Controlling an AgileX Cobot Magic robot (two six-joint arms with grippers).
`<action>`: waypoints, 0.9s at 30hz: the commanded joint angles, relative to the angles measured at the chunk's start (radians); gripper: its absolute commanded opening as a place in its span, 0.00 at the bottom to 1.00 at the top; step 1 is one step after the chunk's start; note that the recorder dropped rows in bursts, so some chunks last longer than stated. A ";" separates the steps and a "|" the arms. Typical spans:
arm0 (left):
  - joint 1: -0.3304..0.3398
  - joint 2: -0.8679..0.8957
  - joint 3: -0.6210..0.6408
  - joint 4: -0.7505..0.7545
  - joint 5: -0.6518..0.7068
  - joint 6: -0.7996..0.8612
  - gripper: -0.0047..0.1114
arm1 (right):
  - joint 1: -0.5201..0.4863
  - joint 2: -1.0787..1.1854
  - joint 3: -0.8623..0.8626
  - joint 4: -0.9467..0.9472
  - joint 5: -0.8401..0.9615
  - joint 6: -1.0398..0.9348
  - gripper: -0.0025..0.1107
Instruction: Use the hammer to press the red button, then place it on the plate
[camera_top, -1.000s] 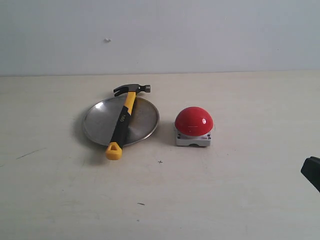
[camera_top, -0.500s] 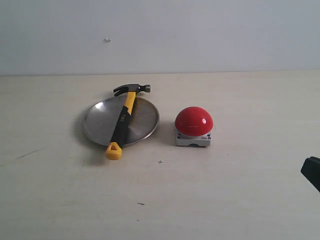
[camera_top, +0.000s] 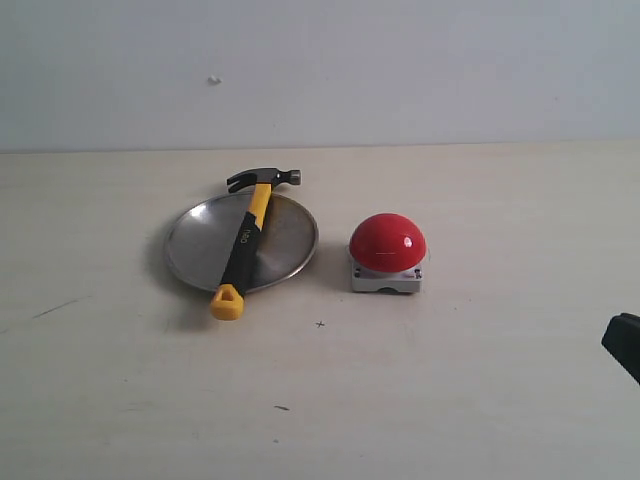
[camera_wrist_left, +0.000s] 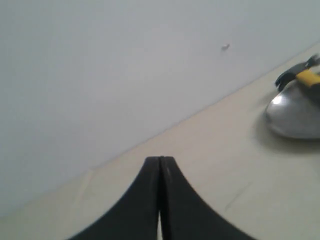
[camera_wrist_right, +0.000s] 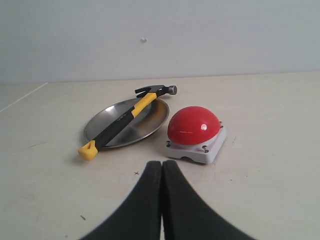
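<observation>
I am holding my left end effector and right end effector pressed together, empty. The hammer is lying across the plate, the red button sitting just beside.

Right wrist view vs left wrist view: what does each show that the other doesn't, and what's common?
Only the right wrist view: the red button, the hammer at full length down to its yellow loop, the whole plate, and the right gripper, fingers together. Only the left wrist view: the left gripper, fingers together, holding nothing. Both: the plate with the hammer's head at its rim, the table and the wall; the left wrist view cuts plate and hammer off at the frame edge.
</observation>
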 joint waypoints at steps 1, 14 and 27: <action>0.002 -0.005 0.003 -0.489 0.104 0.089 0.04 | -0.003 -0.003 0.005 0.000 0.008 -0.004 0.02; 0.002 -0.005 0.003 -0.700 0.118 0.139 0.04 | -0.003 -0.003 0.005 0.000 0.008 -0.004 0.02; 0.002 -0.005 0.003 -0.700 0.118 0.143 0.04 | -0.003 -0.014 0.005 0.000 0.008 -0.004 0.02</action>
